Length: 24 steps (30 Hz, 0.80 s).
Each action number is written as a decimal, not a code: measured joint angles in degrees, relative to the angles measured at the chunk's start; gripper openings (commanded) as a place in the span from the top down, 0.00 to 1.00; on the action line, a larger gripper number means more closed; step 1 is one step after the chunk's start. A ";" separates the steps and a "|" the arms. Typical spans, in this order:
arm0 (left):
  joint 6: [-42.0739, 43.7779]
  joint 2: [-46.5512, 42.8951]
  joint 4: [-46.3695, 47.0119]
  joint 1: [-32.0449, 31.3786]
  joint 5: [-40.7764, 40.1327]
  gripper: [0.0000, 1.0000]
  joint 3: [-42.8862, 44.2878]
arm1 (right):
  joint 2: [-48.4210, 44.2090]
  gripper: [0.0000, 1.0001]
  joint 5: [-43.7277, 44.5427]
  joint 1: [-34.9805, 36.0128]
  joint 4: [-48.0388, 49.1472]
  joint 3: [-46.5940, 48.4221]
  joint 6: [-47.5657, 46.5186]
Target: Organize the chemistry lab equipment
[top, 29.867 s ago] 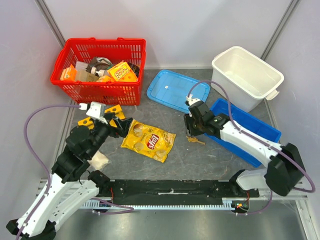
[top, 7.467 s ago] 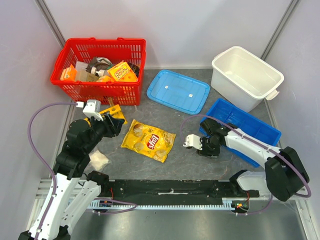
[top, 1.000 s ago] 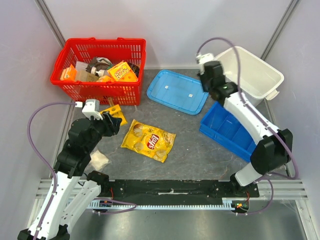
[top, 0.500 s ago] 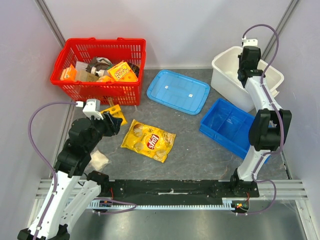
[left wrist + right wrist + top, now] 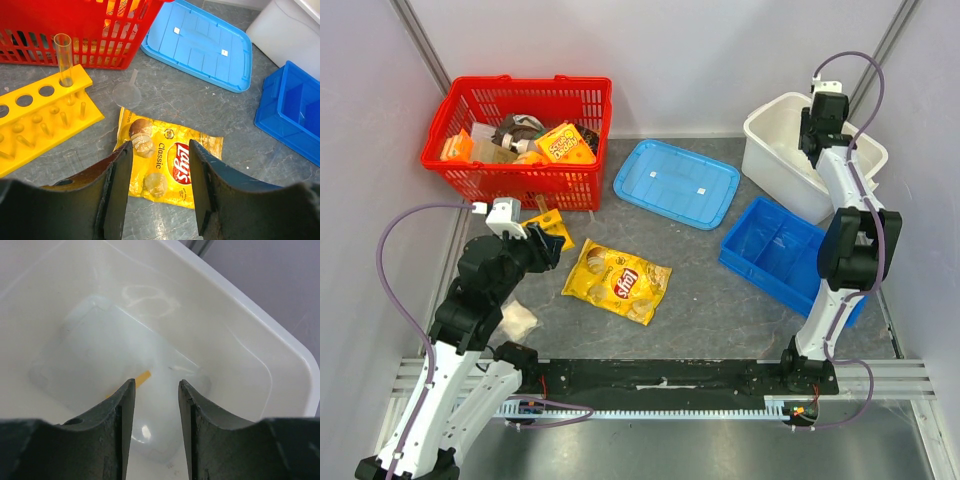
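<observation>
One glass tube (image 5: 64,59) stands upright in the end hole of the yellow rack (image 5: 35,112), near the red basket (image 5: 75,30). It's clear & thin-walled, so we judge it light, slick, fragile: grip mid-body, gently. A clear funnel (image 5: 126,94) lies just beside the rack. Left gripper (image 5: 160,147) hangs spread, empty, over the chips (image 5: 170,165); right gripper (image 5: 156,385) is spread w/ nothing pinched, over the white bin (image 5: 240,305).

right gripper (image 5: 156,385) now over white tub (image 5: 772,160), opened, orange piece (image 5: 142,378) now inside
</observation>
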 measured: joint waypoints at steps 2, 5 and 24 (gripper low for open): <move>0.00 -0.02 0.00 0.02 0.00 0.45 0.00 | -0.35 0.52 -1.05 0.15 -0.39 0.94 1.31; 0.00 -0.20 0.00 0.02 0.00 0.45 0.00 | -1.81 0.52 -3.15 0.35 -1.81 0.98 3.78; -0.02 -1.95 0.26 0.00 0.17 0.45 0.00 | -28.35 0.42 -13.92 29.27 32.63 -41.77 18.12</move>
